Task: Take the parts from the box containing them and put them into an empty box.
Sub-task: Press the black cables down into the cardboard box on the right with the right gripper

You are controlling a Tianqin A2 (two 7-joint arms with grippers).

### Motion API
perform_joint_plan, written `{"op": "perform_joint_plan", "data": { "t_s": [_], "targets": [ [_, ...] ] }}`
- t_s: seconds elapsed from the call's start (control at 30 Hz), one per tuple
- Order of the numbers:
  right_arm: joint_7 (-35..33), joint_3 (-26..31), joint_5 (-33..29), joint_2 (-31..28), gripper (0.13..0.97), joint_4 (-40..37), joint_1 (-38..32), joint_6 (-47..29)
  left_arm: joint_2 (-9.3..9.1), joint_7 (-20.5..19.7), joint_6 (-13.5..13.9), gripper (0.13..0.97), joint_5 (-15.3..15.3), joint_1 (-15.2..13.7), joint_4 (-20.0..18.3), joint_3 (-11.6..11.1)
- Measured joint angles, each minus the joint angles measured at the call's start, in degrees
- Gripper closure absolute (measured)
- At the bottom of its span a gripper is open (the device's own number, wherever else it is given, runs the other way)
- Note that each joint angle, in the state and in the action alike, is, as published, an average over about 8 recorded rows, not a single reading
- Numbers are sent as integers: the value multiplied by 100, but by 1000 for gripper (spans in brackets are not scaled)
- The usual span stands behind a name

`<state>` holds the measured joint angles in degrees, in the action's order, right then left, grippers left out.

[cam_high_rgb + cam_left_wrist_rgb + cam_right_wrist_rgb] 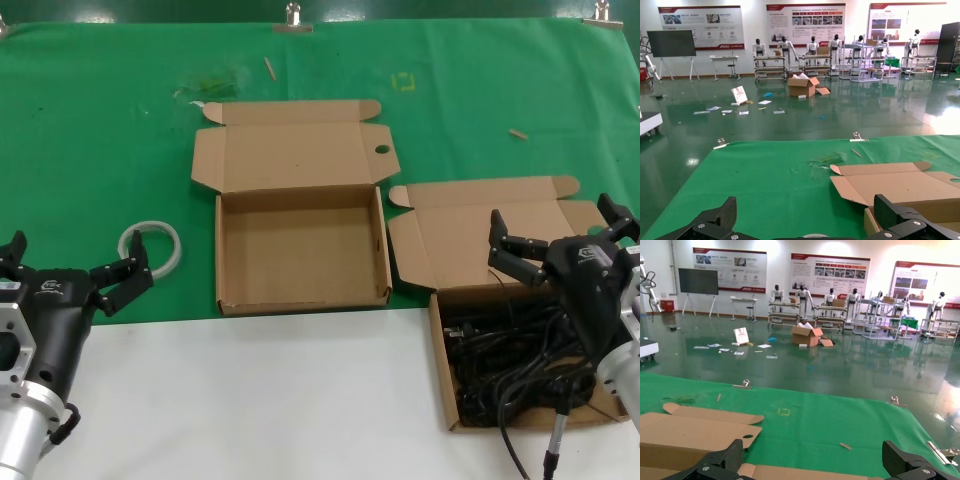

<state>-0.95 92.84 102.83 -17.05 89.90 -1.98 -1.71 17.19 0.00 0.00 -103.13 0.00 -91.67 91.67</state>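
Head view: two open cardboard boxes, one mostly on a white table surface, the other on the green cloth (100, 150), which meets the table along its near edge.

Empty box (300, 250) sits at centre, lid folded back toward 12 o'clock, small hole in the flap at its 1 o'clock corner. Nothing inside it.

Full box (448, 400) is at 4 o'clock from the empty one, close beside it, lid also folded back toward 12. The power cords (510, 350) lie inside as a tangled black heap, with one cord looping out over the near wall at 6 o'clock.

Right gripper (560, 235) hovers over the far edge of the full box, just above the cords, jaws spread wide, gripping nothing. It doesn't touch the lid behind it.

Left gripper (70, 265) is at 9 o'clock from the empty box, well apart from it, raised above the cloth/table boundary. Jaws wide, holding nothing.

White tape ring (150, 250) lies flat on the cloth just beside the left gripper's right finger, between the gripper and the empty box.

Left wrist view: both fingertips (720, 217) at the frame edge, spread wide, empty box lid (890, 182) beyond them.

Right wrist view: fingertips (722, 460) spread wide, both box lids ahead, hall floor behind the cloth.

Small wood-coloured scraps (268, 66) on the cloth at 12 o'clock.
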Motion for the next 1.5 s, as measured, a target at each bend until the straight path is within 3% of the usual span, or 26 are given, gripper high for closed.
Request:
{"op": "perform_joint_plan", "data": {
  "t_s": [1.03,1.33,1.5],
  "targets": [
    [0,0,0,0,129,0,0,0,0,0,0,139,0,0,0,0],
    [0,2,-1,-2,129,-1,1,2,0,0,0,205,0,0,0,0],
    [6,40,-1,-43,129,-11,10,36,0,0,0,288,0,0,0,0]
  ]
}}
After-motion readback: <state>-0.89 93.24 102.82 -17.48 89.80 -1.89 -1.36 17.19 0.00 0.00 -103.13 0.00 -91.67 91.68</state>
